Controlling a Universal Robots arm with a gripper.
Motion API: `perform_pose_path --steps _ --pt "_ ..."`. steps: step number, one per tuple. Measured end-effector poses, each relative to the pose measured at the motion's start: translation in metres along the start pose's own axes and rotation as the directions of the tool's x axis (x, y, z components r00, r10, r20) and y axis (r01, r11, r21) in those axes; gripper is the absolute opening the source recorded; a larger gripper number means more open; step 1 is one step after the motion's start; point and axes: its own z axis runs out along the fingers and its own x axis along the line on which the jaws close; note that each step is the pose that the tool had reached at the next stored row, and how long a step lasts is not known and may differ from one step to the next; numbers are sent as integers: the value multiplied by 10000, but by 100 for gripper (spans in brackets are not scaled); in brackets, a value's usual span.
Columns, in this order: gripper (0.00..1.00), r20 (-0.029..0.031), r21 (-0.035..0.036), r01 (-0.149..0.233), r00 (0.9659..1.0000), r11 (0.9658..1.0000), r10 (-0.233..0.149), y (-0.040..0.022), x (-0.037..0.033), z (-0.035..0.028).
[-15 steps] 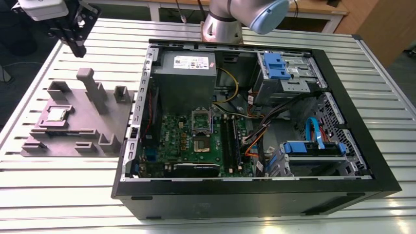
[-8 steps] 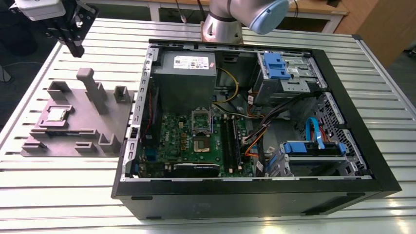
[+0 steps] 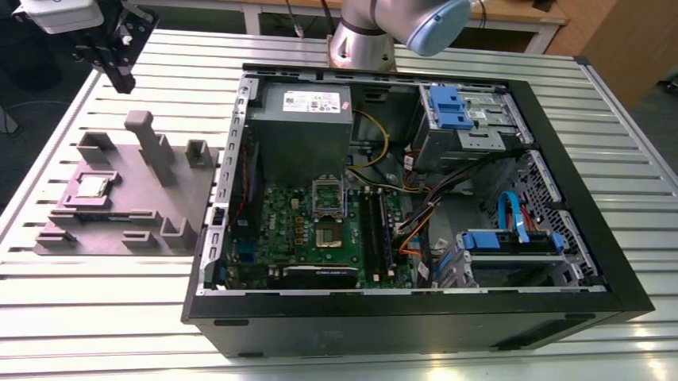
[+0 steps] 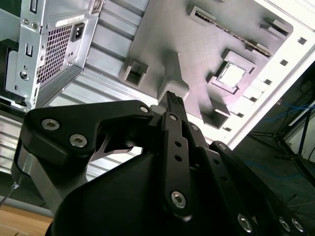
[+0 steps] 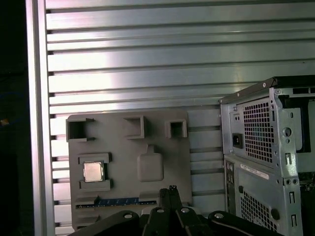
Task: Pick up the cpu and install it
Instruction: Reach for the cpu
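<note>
cpu (image 3: 92, 186) (image 4: 231, 74) (image 5: 93, 171): lies flat in a pocket of the grey fixture (image 3: 127, 218), down below the gripper, well apart from it.
gripper (image 3: 125, 82) (image 4: 172, 97) (image 5: 172, 189): clenched tight, holding nothing, up in the air.
computer case (image 3: 593, 238): open, off to the gripper's side.

cpu (image 3: 92, 186): silver-grey top
fixture (image 3: 148, 198): plain grey
counter (image 3: 106, 302): silver, ribbed stripes
computer case (image 3: 424, 321): black
tool (image 3: 126, 84): black

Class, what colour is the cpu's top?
The cpu top is silver-grey; the first wrist view shows it best.
</note>
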Motion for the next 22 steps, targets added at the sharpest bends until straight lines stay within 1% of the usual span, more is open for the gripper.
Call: perform_pose_path --steps 15,22 --pt "10 0 0 0 10000 10000 0 -2 28 4" --pt "10 0 0 1 10000 10000 -1 -5 57 6"
